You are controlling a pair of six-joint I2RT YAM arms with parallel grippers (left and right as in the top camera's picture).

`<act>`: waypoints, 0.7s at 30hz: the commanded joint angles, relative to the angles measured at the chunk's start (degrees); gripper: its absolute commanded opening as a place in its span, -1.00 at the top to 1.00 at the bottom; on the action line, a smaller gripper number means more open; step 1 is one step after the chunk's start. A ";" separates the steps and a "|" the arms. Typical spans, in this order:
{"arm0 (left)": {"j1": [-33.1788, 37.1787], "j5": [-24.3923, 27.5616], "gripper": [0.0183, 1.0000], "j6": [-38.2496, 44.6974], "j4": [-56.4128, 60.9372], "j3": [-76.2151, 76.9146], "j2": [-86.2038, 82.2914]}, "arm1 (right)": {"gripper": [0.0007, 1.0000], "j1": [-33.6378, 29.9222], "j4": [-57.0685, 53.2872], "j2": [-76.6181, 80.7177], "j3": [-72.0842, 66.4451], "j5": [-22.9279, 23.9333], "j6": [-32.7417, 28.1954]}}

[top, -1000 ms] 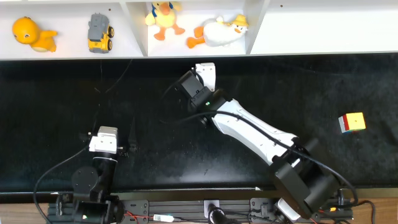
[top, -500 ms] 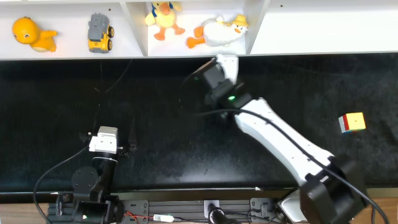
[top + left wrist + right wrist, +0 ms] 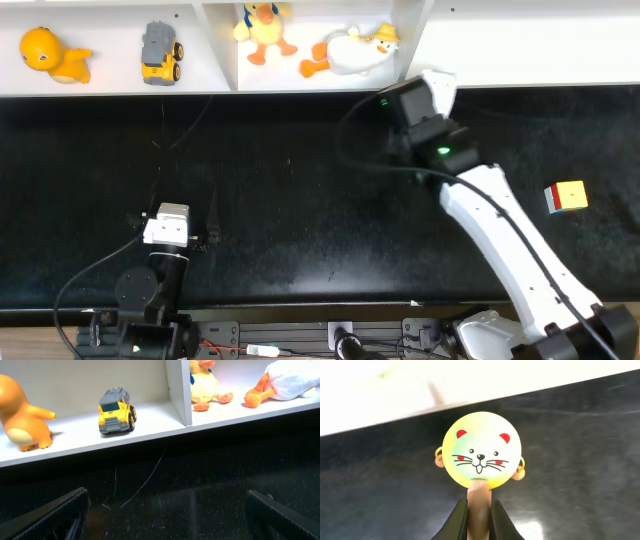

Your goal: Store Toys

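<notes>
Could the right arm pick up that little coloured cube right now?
Probably not yet. The right claw is shut on the cat-face rattle, so it has no free grip. The coloured cube itself lies in the open on the black table, nothing beside it.

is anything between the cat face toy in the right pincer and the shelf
Nothing visible does. The right pincer holds the cat-face toy by its stick just short of the white shelf, with only black table surface between them.
</notes>
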 commanded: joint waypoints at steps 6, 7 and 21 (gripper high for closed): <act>0.33 0.31 -0.99 -1.07 -0.02 -0.31 -0.63 | 0.91 -10.12 -0.66 -1.64 0.24 2.84 -9.66; 0.33 0.31 -1.00 -1.07 -0.02 -0.31 -0.63 | 0.92 -10.93 -0.09 -1.57 0.24 2.73 -10.84; 0.33 0.31 -1.00 -1.07 -0.02 -0.31 -0.63 | 0.92 -13.68 5.86 6.88 7.19 -3.69 -27.23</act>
